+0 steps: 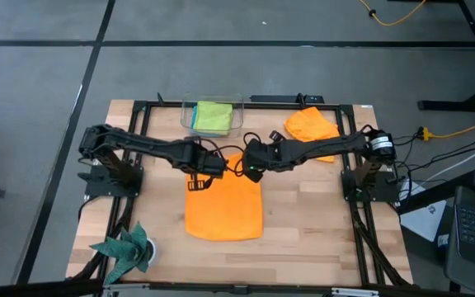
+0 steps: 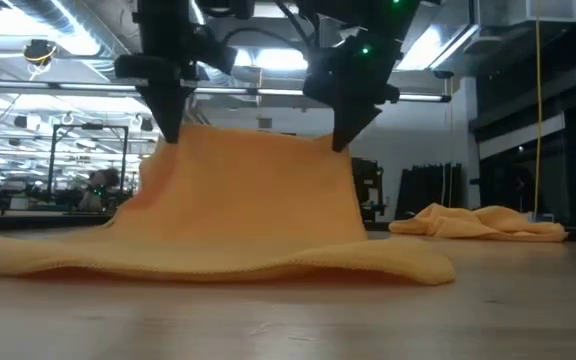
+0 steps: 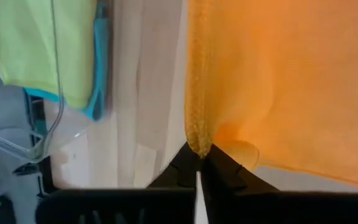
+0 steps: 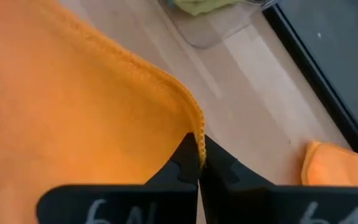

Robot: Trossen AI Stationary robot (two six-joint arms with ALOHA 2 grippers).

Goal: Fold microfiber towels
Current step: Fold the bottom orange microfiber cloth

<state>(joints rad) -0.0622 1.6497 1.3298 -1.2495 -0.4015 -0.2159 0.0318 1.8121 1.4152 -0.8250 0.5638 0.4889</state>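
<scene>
A bright orange microfiber towel (image 1: pixel 223 210) lies mid-table with its far edge raised (image 2: pixel 258 135). My left gripper (image 1: pixel 198 177) is shut on its far left corner and my right gripper (image 1: pixel 252 169) on its far right corner. The towel's near part (image 2: pixel 218 262) rests on the wood. A second orange towel (image 1: pixel 312 126) lies crumpled at the far right. A lime-green towel (image 1: pixel 213 115) sits on a turquoise-blue one (image 3: pixel 97 99) in a clear container. My left gripper (image 3: pixel 199 163) pinches the orange towel's far left corner (image 3: pixel 197 144) between its two fingertips, coming slanting down from above. The cloth hangs below the fingers (image 2: pixel 173 125), and its near part lies on the table. My right gripper (image 4: pixel 199 165) pinches the far right corner at its hemmed edge (image 4: pixel 197 138) between its two fingertips, slanting down from above. The corner is lifted (image 2: pixel 340 140). The edge between the two grippers runs nearly straight, and the towel's lower part rests on the table.
The clear container (image 1: pixel 190 124) stands at the far edge, just beyond the grippers. A dark teal spiky-leaved potted plant stands at the near left corner. Bare wood shows on the table's near right (image 1: pixel 320 231). A black frame edges the table (image 1: pixel 361 223).
</scene>
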